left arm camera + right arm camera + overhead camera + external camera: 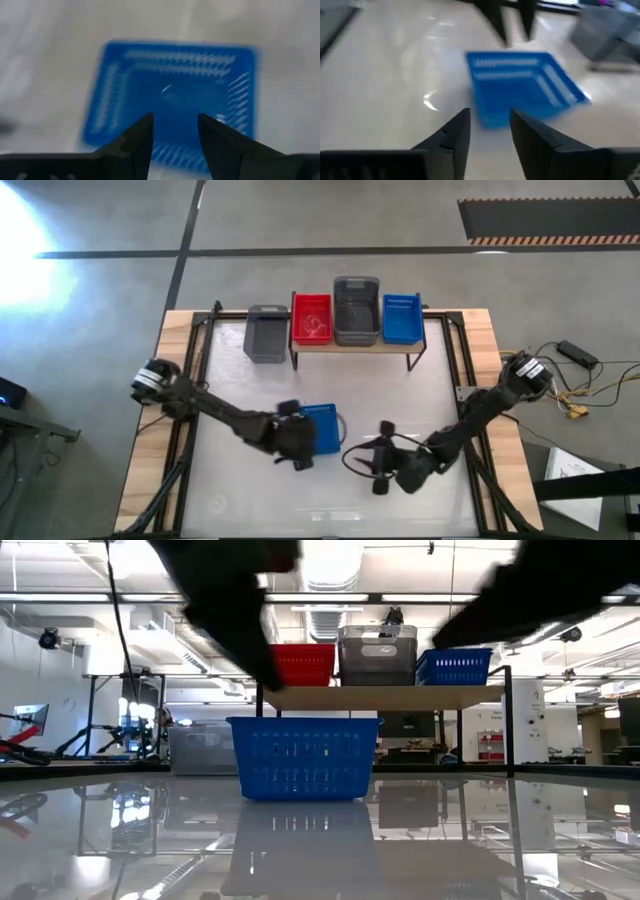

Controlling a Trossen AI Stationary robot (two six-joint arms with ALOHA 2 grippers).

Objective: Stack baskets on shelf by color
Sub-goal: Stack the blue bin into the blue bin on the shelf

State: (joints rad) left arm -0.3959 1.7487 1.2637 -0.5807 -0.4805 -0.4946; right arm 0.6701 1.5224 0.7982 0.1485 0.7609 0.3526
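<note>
**Loose blue basket lies under the left gripper, with two arms close by**

The white, wood-edged tabletop carries the low light-wood shelf on thin black legs at its far side. On that board stand three plastic mesh baskets side by side: a red one, a dark grey stack and a blue one. Another dark grey mesh basket sits on the table just beside the shelf's left end.

The thing the coming move turns on is the loose blue rectangular mesh basket standing upright, mouth up, on the tabletop in front of the shelf, well apart from it. The left gripper hangs right over its near-left edge; in the left wrist view the basket fills the space just past the fingers, which stand apart with nothing between them. The right gripper moves near the basket's right side, its fingers also apart and empty.

The left arm is the nearer, but the pick probably falls to the right one. The basket's long axis seems to run roughly front to back, though this is hard to judge. Its likely home is the blue basket on the shelf's right end.
</note>
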